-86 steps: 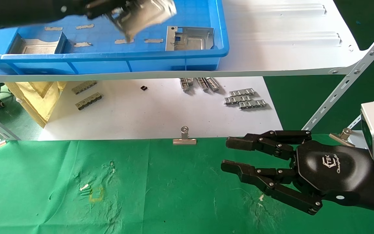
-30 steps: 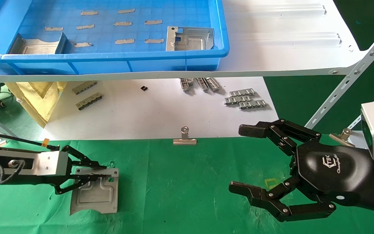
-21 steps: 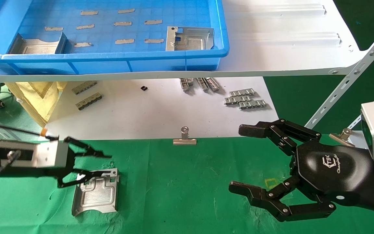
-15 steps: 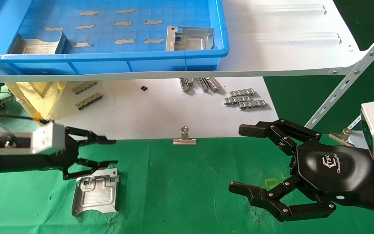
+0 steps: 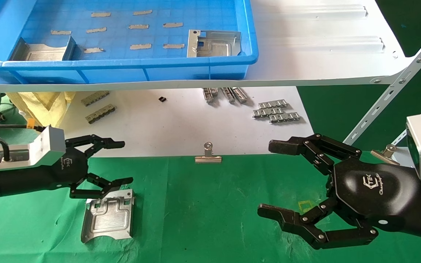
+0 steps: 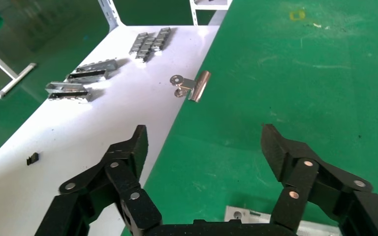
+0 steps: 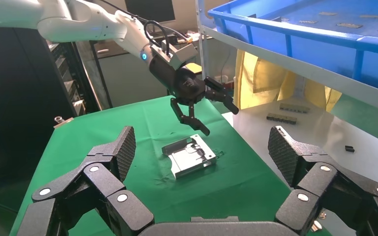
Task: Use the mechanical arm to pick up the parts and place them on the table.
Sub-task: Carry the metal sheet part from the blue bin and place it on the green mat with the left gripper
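Left hand [image 5: 101,166], glossy black, silver wrist, lower left of head view: fingers spread, hovering just above plate, not gripping.
Plate [image 5: 107,220], silver, stepped grooves, flat on green table [image 5: 203,212], bottom left.
Two more plates in upper left: one [image 5: 42,51] at far left, another [image 5: 212,44] near centre.
Right hand [image 5: 302,190], lower right: fingers spread, empty, over table.
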`<state>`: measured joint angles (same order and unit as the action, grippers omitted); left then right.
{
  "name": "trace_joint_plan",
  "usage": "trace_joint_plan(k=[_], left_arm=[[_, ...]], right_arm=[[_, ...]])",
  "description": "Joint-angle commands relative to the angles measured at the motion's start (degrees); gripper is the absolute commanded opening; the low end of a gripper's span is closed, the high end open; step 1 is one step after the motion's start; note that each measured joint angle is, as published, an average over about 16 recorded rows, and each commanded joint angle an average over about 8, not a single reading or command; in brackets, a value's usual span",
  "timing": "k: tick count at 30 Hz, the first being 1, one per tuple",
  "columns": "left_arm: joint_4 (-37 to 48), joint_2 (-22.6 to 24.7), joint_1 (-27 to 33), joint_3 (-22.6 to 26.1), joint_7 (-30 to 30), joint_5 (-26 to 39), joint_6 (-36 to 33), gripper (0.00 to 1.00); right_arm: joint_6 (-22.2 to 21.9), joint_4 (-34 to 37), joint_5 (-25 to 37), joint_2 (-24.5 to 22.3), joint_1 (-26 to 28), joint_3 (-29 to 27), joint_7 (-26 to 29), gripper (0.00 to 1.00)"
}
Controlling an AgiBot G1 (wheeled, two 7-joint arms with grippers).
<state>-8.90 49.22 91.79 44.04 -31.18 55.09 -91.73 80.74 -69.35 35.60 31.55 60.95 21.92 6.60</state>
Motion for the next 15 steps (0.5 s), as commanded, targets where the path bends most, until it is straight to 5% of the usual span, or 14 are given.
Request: trace_joint_plan(k=[1, 15], left_arm=[[0.0, 0.06, 0.38, 0.24, -0.5, 0.55, 0.0, 1.0], [-14.18, -3.08, -6.38, -5.99, 8.85, -2.55, 1.32, 1.0]], right_arm=[[0.0, 0.0, 0.0, 0.0, 0.0, 0.0, 0.0, 1.0], [0.0, 0.0, 0.0, 0.0, 0.0, 0.0, 0.0, 1.0]])
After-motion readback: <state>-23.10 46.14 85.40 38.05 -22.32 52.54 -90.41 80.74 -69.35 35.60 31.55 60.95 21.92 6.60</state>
